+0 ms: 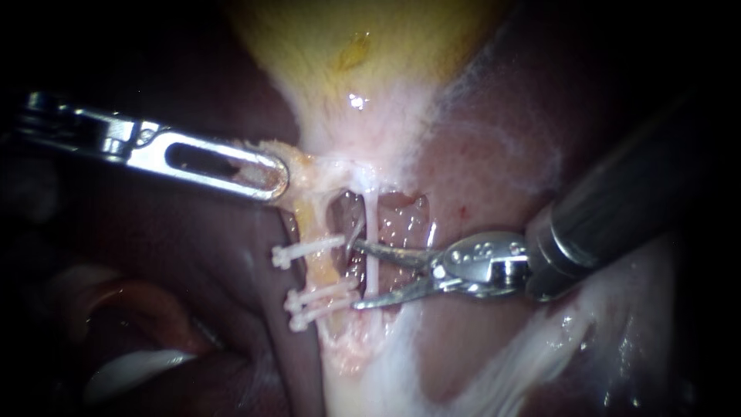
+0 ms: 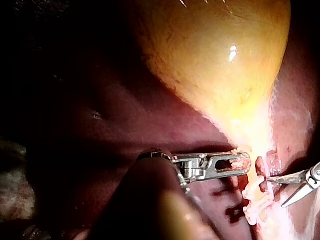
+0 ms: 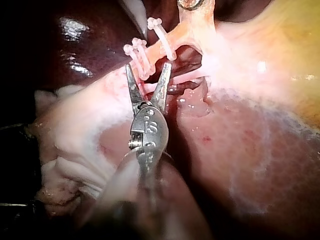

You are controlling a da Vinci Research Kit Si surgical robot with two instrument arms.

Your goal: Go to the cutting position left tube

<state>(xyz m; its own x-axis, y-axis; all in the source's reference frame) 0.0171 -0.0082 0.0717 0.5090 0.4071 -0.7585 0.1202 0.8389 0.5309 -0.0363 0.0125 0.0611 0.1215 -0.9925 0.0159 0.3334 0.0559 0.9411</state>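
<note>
Right instrument [image 1: 355,276] — jaws open, and I see the left tube [image 1: 319,270] just past their tips; shaft slants from upper right. Left instrument [image 1: 276,179] pinches tissue [image 1: 299,174].

Gallbladder [image 1: 347,46] at top centre, liver [image 1: 494,154] behind it and to both sides. L instrument [image 1: 266,176] enters from left, its end on tissue [image 1: 302,174] just under the gallbladder. Below that the left tube [image 1: 320,266] runs down w/ three clips [image 1: 309,251] across it: one upper, two lower, close together. Just right of it is a thinner tube [image 1: 372,232]. R instrument [image 1: 356,276], from right, seems to straddle that one.
</note>
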